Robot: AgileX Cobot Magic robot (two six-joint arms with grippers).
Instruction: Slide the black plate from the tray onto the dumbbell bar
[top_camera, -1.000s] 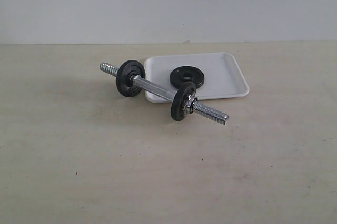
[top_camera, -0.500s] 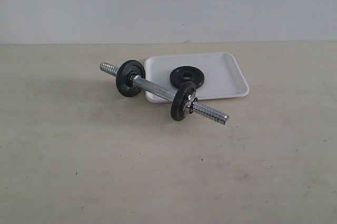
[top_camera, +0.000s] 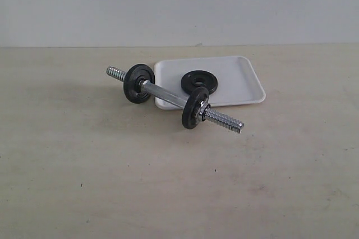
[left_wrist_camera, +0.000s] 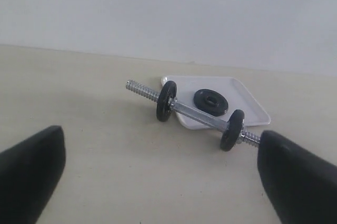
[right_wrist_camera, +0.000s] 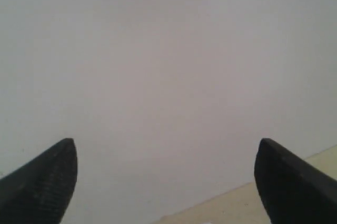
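A black plate lies flat in the white tray. In front of the tray the chrome dumbbell bar rests on the table, its smooth middle crossing the tray's near corner. It carries two black plates, one near each end. Neither arm shows in the exterior view. My left gripper is open and empty, back from the bar above bare table. My right gripper is open and empty, facing the wall.
The beige table stretches around the bar and tray up to a pale wall at the back. The bar's threaded ends stick out past the mounted plates.
Nothing has moved in the exterior view; the bar, the plates and the tray stay put.
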